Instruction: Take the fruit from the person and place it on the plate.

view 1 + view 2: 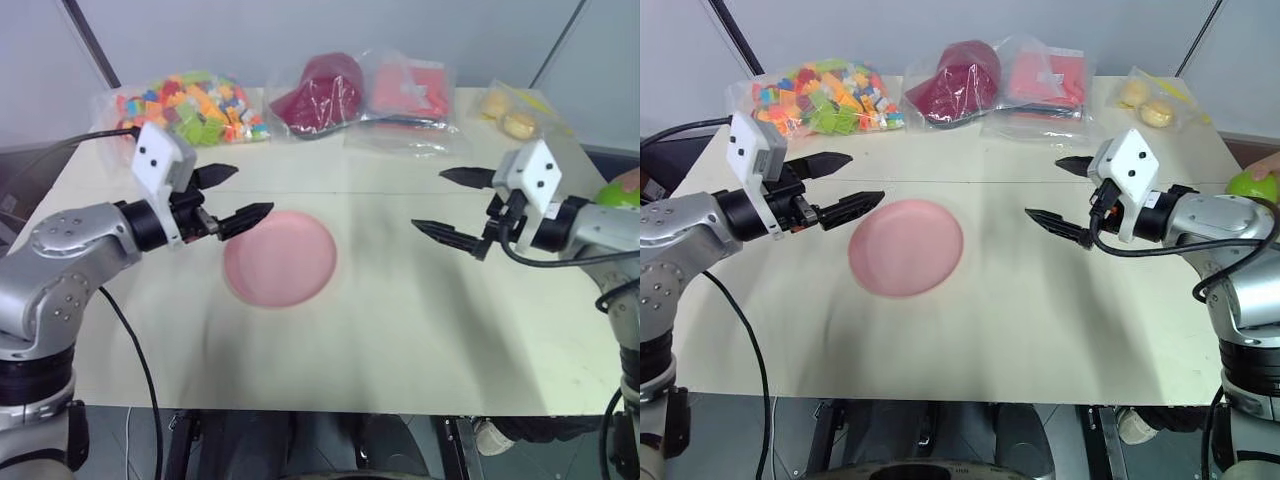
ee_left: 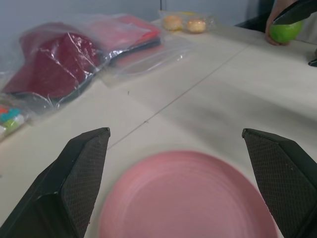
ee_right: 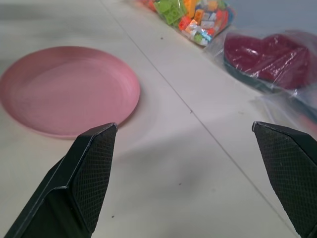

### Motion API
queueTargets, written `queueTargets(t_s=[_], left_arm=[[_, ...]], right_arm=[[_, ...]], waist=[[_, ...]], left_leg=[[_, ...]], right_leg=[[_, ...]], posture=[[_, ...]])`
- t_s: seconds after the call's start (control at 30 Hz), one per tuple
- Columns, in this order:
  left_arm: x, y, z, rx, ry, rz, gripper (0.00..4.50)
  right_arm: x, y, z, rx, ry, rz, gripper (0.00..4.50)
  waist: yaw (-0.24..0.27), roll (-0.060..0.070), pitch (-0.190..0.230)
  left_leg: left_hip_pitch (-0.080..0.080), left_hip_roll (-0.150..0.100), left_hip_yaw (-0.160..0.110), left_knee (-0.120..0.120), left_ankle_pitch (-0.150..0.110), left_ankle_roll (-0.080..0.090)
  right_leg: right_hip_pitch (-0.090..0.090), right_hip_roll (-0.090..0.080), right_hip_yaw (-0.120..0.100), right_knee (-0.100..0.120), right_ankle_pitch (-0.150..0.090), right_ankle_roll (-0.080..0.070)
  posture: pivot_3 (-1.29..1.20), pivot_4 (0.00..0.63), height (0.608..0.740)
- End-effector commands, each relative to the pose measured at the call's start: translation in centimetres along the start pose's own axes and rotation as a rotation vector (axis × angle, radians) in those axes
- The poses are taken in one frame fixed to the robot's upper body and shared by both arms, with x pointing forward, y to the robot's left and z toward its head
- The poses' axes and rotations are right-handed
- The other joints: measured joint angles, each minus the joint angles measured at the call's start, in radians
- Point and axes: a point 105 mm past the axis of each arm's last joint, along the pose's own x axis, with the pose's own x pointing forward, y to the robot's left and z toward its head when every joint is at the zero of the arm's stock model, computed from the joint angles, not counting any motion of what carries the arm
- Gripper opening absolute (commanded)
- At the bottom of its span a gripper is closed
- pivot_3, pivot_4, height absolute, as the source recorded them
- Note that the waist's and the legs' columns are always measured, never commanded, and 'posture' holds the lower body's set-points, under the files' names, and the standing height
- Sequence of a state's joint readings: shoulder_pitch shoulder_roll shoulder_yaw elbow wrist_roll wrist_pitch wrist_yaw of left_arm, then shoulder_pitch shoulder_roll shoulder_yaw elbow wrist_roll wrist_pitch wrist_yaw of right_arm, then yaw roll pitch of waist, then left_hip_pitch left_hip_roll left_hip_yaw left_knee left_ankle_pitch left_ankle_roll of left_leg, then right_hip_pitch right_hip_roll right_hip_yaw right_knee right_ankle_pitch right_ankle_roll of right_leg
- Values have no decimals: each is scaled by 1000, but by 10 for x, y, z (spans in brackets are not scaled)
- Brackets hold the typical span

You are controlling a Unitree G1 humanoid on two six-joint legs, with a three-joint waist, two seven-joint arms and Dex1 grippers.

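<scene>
- One pale table fills the scene, seen from above by the robot's head camera.
- One flat round pink plate lies on the table, a little left of centre, with nothing on it.
- One shiny green fruit sits at the far right edge of the table, behind the right arm; a person's hand cups it, fingers touching the fruit.
- Two grippers are raised above the table, well apart, one on each side of the plate.
- The left gripper has its two black fingers spread wide, holding nothing, just beside the plate's left rim.
- The right gripper also has its two fingers spread wide and holds nothing, to the right of the plate and apart from the fruit.
- Four clear bags line the far edge of the table: one of mixed coloured blocks, one with a dark red thing, one with flat pink and red pieces, and one with two pale yellow round items.
</scene>
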State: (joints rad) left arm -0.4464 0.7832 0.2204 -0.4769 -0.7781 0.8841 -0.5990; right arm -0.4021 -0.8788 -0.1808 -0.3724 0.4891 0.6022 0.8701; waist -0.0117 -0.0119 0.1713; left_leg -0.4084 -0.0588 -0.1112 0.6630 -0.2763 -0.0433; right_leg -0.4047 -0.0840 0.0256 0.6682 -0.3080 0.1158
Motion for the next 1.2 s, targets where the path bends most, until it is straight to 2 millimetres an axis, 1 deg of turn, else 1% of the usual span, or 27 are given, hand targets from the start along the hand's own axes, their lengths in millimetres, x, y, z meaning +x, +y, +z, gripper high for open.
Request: queueTargets(t_s=[0.03,0.1,0.17,0.23,0.73,1.2], left_arm=[[-6,-2,7,30,-25,-7,4462],[-5,-2,5,15,-26,-1,4462],[-3,-2,8,-6,-46,1,4462],[-2,-4,11,-6,-59,-13,4462],[2,-3,9,-1,-70,-11,4462],[5,-7,10,10,-74,-31,4462]], right_arm=[[-9,-3,15,-48,-33,-28,4500],[-10,-2,14,-44,-31,-29,4500],[-10,-2,13,-41,-29,-32,4500],[-11,-2,13,-36,-28,-36,4500],[-15,-1,12,-27,-12,-55,4500],[-20,-1,9,-21,-3,-57,4500]], waist=[[0,0,0],[0,0,0],[0,0,0],[0,0,0],[0,0,0],[0,0,0]], left_leg=[[0,0,0,0,0,0],[0,0,0,0,0,0],[0,0,0,0,0,0],[0,0,0,0,0,0],[0,0,0,0,0,0],[0,0,0,0,0,0]], right_leg=[[0,0,0,0,0,0],[0,0,0,0,0,0],[0,0,0,0,0,0],[0,0,0,0,0,0],[0,0,0,0,0,0],[0,0,0,0,0,0]], posture=[[0,150,740],[0,150,740],[0,150,740],[0,150,740],[0,150,740],[0,150,740]])
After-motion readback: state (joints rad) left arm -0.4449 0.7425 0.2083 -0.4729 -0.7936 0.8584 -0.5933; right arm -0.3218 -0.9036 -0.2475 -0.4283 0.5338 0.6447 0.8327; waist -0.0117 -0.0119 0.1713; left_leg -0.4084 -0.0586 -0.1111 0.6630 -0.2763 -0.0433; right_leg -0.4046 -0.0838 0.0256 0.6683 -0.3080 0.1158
